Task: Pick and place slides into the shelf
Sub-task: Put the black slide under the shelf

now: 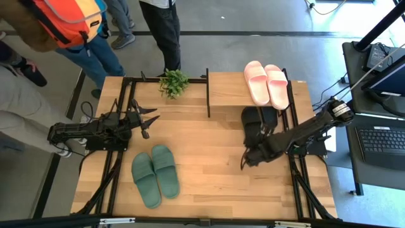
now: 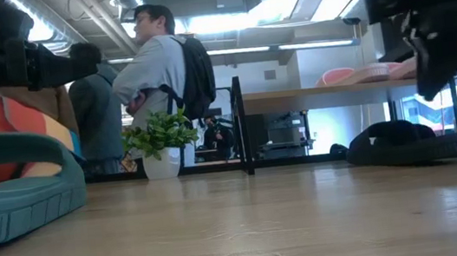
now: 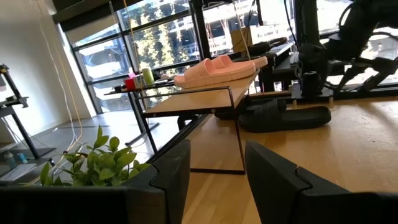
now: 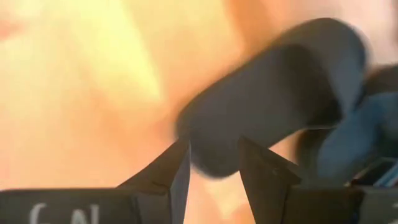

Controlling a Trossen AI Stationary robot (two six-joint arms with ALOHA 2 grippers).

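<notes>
The right end effector [image 1: 248,158] hovers with fingers parted, empty, just in front of the black slides [image 1: 258,121] lying half under the shelf [image 1: 228,90]. It should descend squarely over one strap before closing.

black slides [image 1: 256,121]: partly under shelf [image 1: 231,88], right arm overlaps | green slide [image 2: 8,186]: cut by low view's edge | right wrist: dark slide [image 4: 273,93] blurred | right tool [image 1: 244,160]: empty
</notes>
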